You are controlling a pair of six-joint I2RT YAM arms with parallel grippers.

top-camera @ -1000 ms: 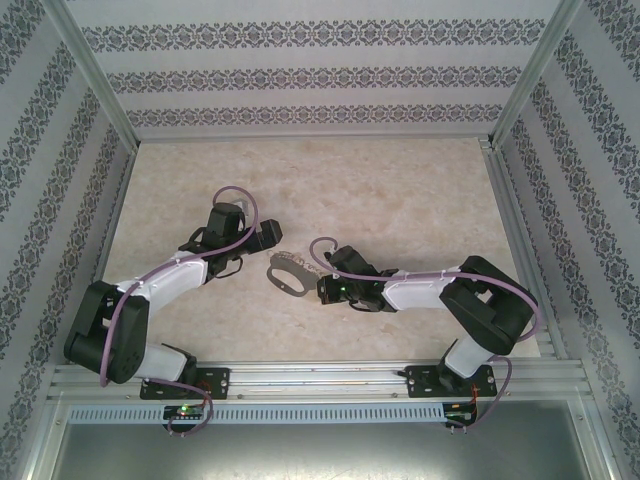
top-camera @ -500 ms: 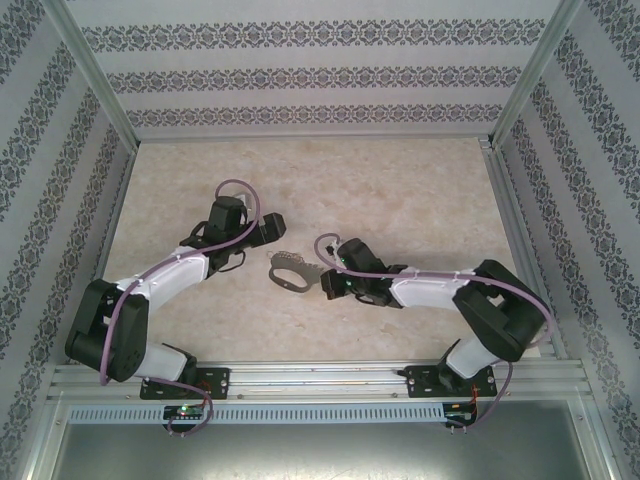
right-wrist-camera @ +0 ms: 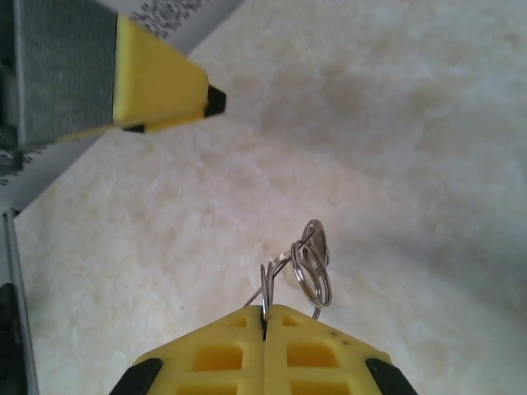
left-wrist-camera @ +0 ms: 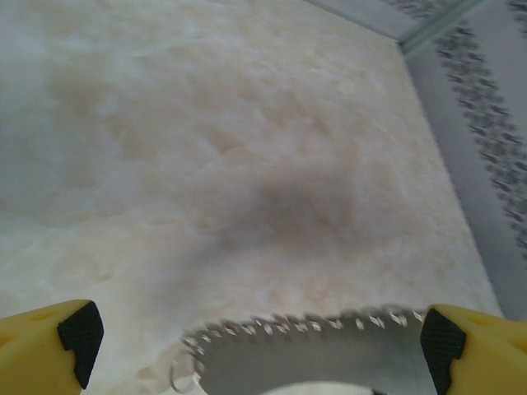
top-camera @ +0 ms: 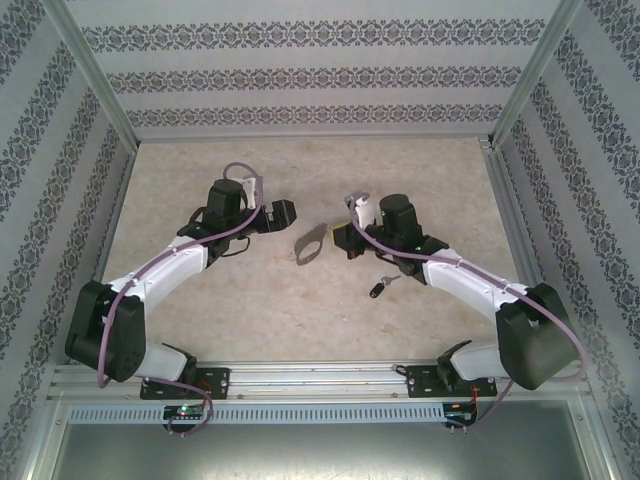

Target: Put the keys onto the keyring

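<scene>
Silver rings (right-wrist-camera: pixel 313 268) in right tool (right-wrist-camera: pixel 263 316)

Far surface open, middle blocked
Bare surface (top-camera: pixel 400 165) stretched toward the back wall; the keyring (top-camera: pixel 312 242) spanned the gap between the arms, and the key (top-camera: pixel 378 290) lay near the right forearm.

Over table (top-camera: pixel 430 180) centre, between left gripper (top-camera: pixel 288 214) at left and right gripper (top-camera: pixel 341 238) at right: keyring (top-camera: pixel 312 242). Right of keyring, nearer the arm bases, apart from it: key (top-camera: pixel 380 288), on table.

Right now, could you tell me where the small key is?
Top view: the key lies on the table, right of centre, near-side of the right gripper.
</scene>
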